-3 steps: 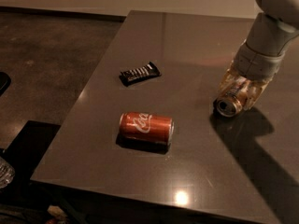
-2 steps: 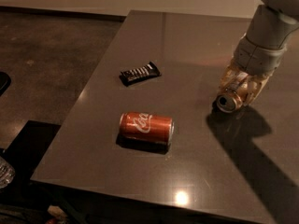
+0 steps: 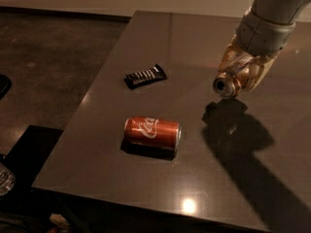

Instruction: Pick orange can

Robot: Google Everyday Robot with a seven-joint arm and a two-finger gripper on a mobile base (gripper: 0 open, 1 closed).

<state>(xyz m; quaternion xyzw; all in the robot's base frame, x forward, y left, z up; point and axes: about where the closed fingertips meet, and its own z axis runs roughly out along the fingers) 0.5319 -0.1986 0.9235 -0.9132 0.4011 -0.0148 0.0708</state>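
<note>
Dark grey table (image 3: 146,193) beside a dim floor, read from near edge to far. Near the centre, a red can (image 3: 153,132) is seen lying on its side. Farther back and slightly left, a dark snack wrapper (image 3: 145,76) lies flat. Both are well apart from the arm. At the far right, the gripper (image 3: 241,74) is closed around the orange can (image 3: 225,86), which is held tilted with its silver end toward the viewer and, judging by the separate shadow (image 3: 226,114) beneath it, clear of the tabletop. For the lift to be done well, firm grip pressure is advised, with the arm raised straight up — a sideways swing could let the smooth, tilted can slip out.
</note>
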